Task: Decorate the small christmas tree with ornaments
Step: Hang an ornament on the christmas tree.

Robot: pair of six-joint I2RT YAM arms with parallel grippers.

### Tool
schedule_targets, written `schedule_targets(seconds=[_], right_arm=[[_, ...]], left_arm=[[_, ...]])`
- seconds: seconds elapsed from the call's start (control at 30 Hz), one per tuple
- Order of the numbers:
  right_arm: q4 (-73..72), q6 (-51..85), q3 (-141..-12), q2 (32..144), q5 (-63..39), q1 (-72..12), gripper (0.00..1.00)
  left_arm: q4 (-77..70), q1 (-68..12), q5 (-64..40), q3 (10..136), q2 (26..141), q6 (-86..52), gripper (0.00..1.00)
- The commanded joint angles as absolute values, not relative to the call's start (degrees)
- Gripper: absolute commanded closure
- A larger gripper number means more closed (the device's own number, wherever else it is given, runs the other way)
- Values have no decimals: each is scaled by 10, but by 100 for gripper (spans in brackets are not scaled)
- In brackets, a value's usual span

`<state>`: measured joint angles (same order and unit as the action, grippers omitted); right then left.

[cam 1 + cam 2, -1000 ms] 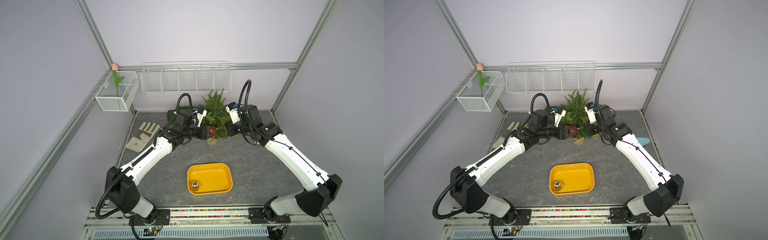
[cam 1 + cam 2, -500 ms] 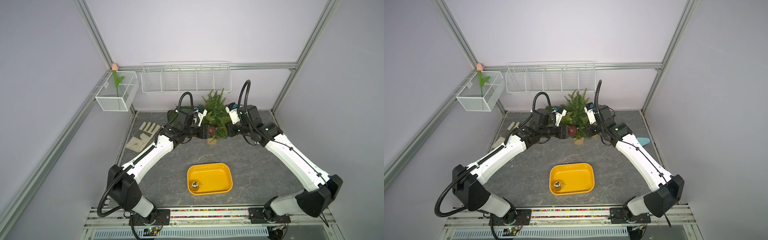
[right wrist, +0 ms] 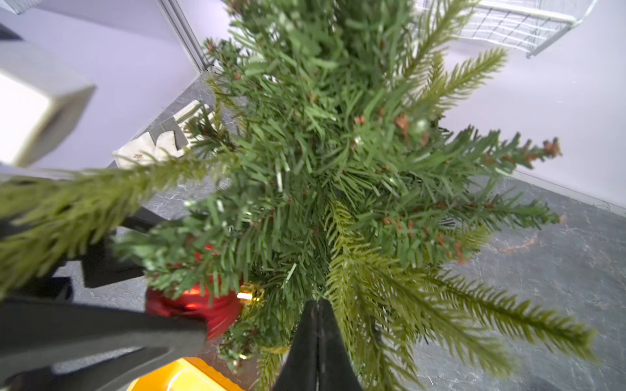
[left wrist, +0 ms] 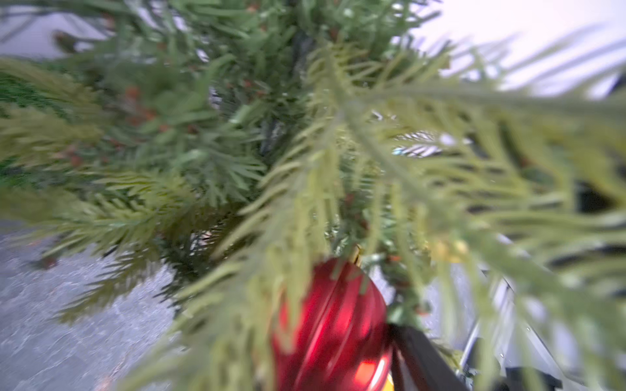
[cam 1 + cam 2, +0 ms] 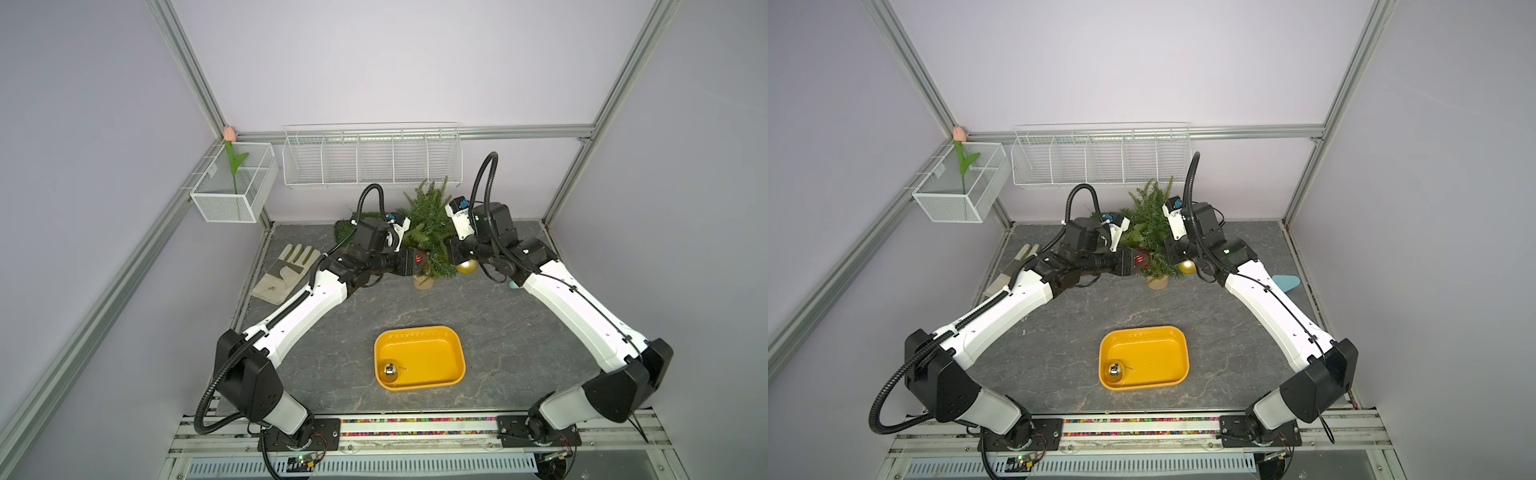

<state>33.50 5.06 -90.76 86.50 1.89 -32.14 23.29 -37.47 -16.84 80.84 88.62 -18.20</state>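
Altogether three ornaments (image 5: 1186,267) show: left jaws grip red bauble (image 4: 332,325), closed right jaws near gold bauble (image 5: 466,267), silver bauble (image 5: 390,369) in tray (image 5: 434,357)

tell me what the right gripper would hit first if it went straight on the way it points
Most likely the small christmas tree: the shut right gripper points straight into its lower branches. The red ornament seems off to one side.

The grey marbled tabletop (image 5: 519,324) carries the small christmas tree (image 5: 430,216), a yellow tray (image 5: 415,331), a glove (image 5: 286,272) and turf (image 5: 340,227).
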Motion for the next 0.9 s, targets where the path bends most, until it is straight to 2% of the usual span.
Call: schedule_targets(seconds=[0.0,0.23,0.43,0.6,0.87], right_arm=[[321,40,-920,869,6,-324,94],[330,39,-909,860,13,-324,93],[333,40,-897,838,19,-324,92],[334,41,-889,823,25,-324,91],[338,42,-881,810,30,-324,92]], left_arm=[[261,-374,-135,827,891,-197,100],[241,-374,-238,825,902,-193,100],[211,-374,-285,813,896,-203,100],[202,-374,-301,824,903,-216,100],[269,-377,-263,834,914,-201,100]])
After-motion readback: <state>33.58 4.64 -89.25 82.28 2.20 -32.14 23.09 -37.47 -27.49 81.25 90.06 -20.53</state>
